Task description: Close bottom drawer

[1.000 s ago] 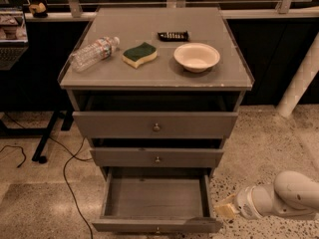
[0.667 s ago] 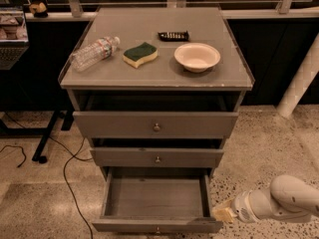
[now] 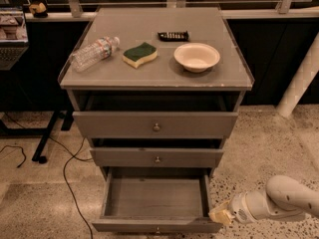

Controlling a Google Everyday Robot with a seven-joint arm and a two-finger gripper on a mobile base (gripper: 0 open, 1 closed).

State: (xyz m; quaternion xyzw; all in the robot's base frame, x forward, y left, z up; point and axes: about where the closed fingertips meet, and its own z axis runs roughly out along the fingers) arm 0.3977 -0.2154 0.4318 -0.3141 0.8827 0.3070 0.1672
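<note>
risk lies in the off-centre contact. the bottom drawer (image 3: 130, 226) stands pulled well out toward the near side, empty. the gripper (image 3: 222, 216) sits low by its near right corner, touching or just beside the front; how wide it is i cannot tell. pushing there could skew and jam the drawer, or slip past the corner.
</note>
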